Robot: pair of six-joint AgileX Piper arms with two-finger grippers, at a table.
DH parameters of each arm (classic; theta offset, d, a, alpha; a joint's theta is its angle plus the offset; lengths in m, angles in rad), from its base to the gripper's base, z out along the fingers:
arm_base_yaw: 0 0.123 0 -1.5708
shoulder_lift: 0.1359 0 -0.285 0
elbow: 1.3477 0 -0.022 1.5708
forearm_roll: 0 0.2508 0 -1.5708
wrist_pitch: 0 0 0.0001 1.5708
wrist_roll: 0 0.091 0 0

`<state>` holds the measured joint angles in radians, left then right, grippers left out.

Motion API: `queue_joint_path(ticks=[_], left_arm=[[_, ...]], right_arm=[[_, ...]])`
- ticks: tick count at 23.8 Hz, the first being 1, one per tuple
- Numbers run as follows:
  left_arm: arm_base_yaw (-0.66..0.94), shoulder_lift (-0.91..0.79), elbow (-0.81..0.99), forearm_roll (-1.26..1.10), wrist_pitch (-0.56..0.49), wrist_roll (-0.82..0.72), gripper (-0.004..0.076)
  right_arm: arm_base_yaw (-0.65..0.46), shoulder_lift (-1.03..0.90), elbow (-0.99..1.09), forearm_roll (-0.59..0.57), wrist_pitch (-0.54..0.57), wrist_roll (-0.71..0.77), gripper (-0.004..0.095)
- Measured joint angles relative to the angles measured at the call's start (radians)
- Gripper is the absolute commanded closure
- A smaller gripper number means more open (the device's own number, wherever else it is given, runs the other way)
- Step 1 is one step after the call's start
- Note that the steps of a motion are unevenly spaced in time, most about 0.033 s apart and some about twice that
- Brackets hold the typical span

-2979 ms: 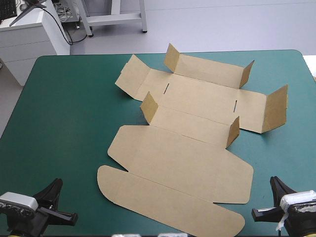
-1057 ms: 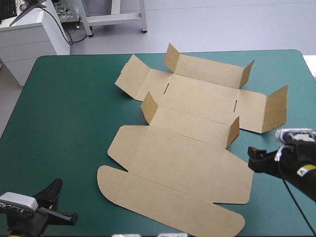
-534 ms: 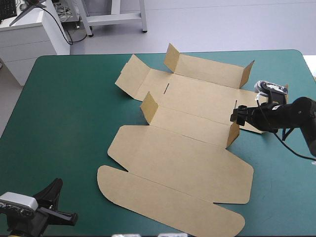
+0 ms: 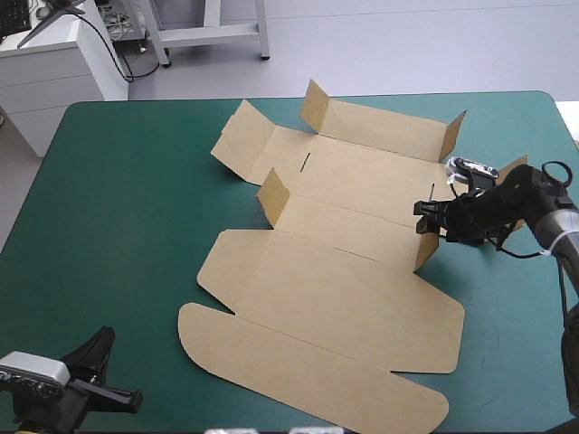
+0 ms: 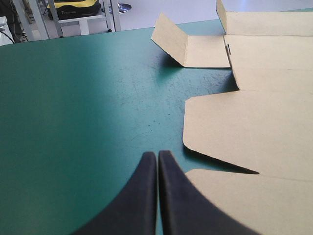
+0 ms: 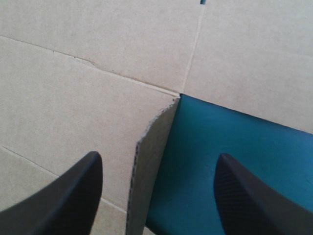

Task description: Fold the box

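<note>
Teal-green table cover (image 4: 118, 226) has your flat-cut brown cardboard box sheet (image 4: 344, 289) mid-frame. Right black-finned gripper (image 4: 431, 217) is spread wide, straddling the raised tab (image 4: 427, 244) centre-right. Left gripper (image 4: 105, 340) is pinched together, lower left.

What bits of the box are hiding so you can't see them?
- High view: the right arm covers most of the end flap of the box.
- Left wrist view: past the shut left gripper, much of the box runs out of the picture.
- Right wrist view: only a close patch of board and some teal table cover show. The small upright flap stands between the open fingers of the right gripper; whether it touches them is unclear.
</note>
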<state>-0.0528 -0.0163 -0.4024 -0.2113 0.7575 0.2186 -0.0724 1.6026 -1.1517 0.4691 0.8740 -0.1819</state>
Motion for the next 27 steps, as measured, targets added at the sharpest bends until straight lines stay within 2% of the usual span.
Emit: queue_joint_path(ticks=[1,2,3,12,22,27], left_arm=[[0.000,0.000,0.000,0.000,0.000,0.000,0.0732],[0.000,0.000,0.000,0.000,-0.001,0.000,0.0732],[0.000,0.000,0.000,0.000,-0.001,0.000,0.0732],[0.000,0.000,0.000,0.000,-0.001,0.000,0.0732],[0.000,0.000,0.000,0.000,-0.001,0.000,0.0732],[0.000,0.000,0.000,0.000,-0.001,0.000,0.0732]], right_arm=[[0.005,0.001,0.000,0.000,0.000,0.000,0.0752],[0.014,0.002,-0.004,0.000,0.000,-0.008,0.0873],[0.019,0.002,-0.007,0.000,0.000,-0.017,0.0909],[0.113,0.006,-0.123,-0.039,0.048,-0.076,0.0908],[0.248,0.030,-0.225,-0.061,0.079,-0.397,0.0927],[0.279,0.122,-0.366,-0.096,0.196,-0.559,0.0927]])
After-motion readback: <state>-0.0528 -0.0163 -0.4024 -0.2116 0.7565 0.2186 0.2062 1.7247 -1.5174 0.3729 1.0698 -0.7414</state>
